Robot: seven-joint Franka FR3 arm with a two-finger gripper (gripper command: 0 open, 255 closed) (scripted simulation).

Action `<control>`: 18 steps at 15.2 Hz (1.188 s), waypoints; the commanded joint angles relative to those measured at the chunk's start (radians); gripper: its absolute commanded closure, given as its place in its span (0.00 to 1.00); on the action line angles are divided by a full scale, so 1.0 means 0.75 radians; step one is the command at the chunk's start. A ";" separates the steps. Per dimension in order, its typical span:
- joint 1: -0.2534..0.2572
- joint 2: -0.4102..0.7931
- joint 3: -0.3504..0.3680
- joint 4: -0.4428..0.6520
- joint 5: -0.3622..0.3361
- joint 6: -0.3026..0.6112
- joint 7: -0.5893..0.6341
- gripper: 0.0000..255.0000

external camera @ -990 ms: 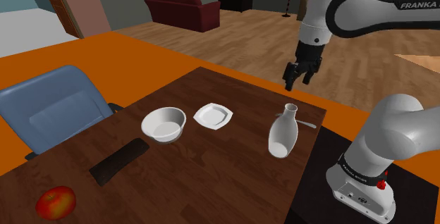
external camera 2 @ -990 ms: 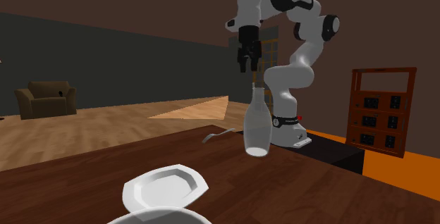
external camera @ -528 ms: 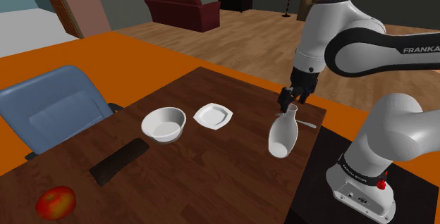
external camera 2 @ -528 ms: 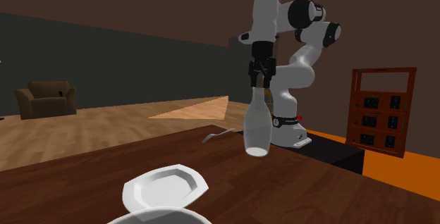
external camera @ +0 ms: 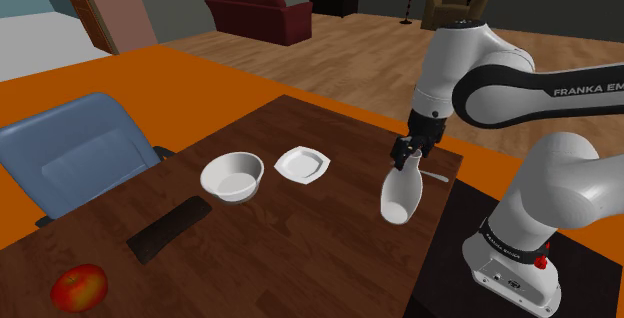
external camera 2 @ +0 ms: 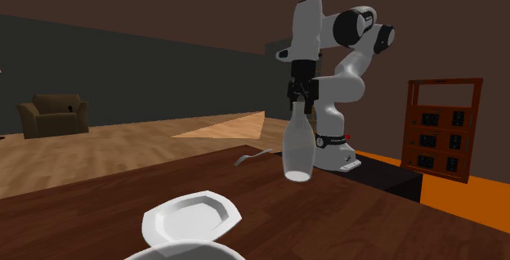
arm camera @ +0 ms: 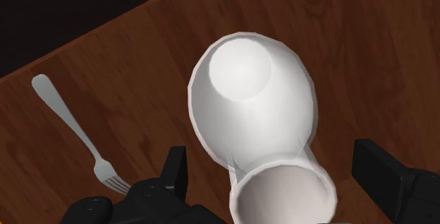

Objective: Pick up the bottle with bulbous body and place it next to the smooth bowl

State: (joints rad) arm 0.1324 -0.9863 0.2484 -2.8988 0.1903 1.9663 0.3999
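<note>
Pincer (external camera: 404, 151) hangs open over the top of the white bottle (external camera: 400, 198), one black finger (arm camera: 176, 172) on each side of the neck with a gap to either, so nothing is gripped. The bottle, narrow at the neck and bulbous below, stands upright on the dark wooden bench (external camera: 300, 246), close to the edge nearest the robot's stand. A fork (arm camera: 70, 127) lies flat on the bench just beside it, near that same edge. Toward the shoulder view's left, a small white dish with an angular rim (external camera: 302, 164) sits apart from the bottle, and the smooth round white bowl (external camera: 232, 176) sits just beyond the dish. Further along lie a flat black bar (external camera: 168, 228) and a red apple (external camera: 79, 288). A blue chair (external camera: 70, 151) stands at the bench's far side.
</note>
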 commanded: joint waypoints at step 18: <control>-0.006 -0.012 -0.011 0.046 -0.011 -0.056 -0.001 1.00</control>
State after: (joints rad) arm 0.1297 -0.9893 0.2447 -2.8764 0.1858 1.9415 0.4008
